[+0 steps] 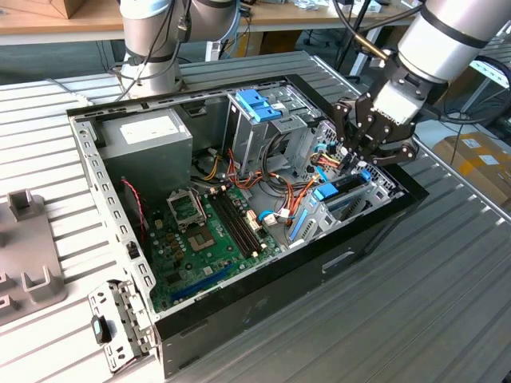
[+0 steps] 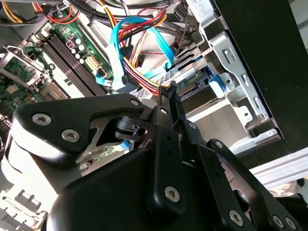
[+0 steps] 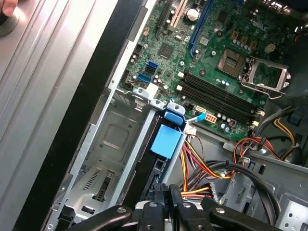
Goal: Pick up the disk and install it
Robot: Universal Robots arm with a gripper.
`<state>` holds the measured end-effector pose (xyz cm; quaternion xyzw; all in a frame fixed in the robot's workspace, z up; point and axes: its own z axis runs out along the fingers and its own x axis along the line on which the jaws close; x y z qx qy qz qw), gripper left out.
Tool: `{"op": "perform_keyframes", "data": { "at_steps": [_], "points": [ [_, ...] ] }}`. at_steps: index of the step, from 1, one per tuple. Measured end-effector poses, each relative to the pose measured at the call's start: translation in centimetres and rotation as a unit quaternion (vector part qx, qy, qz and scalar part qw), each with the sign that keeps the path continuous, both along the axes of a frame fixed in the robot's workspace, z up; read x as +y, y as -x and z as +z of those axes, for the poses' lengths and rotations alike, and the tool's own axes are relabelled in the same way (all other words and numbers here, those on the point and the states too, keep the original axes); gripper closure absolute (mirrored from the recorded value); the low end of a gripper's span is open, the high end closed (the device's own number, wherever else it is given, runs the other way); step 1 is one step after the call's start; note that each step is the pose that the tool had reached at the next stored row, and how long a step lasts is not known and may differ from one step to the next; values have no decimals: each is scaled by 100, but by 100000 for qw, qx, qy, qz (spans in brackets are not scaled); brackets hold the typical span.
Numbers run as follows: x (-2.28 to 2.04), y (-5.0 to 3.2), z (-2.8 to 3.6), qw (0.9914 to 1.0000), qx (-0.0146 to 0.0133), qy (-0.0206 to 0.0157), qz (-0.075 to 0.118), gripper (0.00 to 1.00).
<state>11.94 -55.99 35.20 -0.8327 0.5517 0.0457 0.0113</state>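
Disk (image 1: 342, 194) with blue rails, seated edge-on in case bay — stiff, dense, probably best held by its rails — under gripper (image 1: 361, 153), which is nearly closed.

We see the arm (image 1: 455, 36) reach down from the exterior view's upper right, wrist bent, with the black pincer (image 1: 361, 155) pointing downward at the scene's right, its fingers (image 2: 166, 96) drawn close together.

High oblique exterior view of open computer case (image 1: 239, 199); both wrist views close above its drive bay.
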Motion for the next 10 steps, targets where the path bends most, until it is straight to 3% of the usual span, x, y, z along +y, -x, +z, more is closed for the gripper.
{"op": "perform_keyframes", "data": {
  "at_steps": [5,10],
  "points": [
    [-16,-2,-11,99975,1,-6,-2236,83],
    [-28,-2,-21,99892,2,-6,-4642,83]
  ]
}}
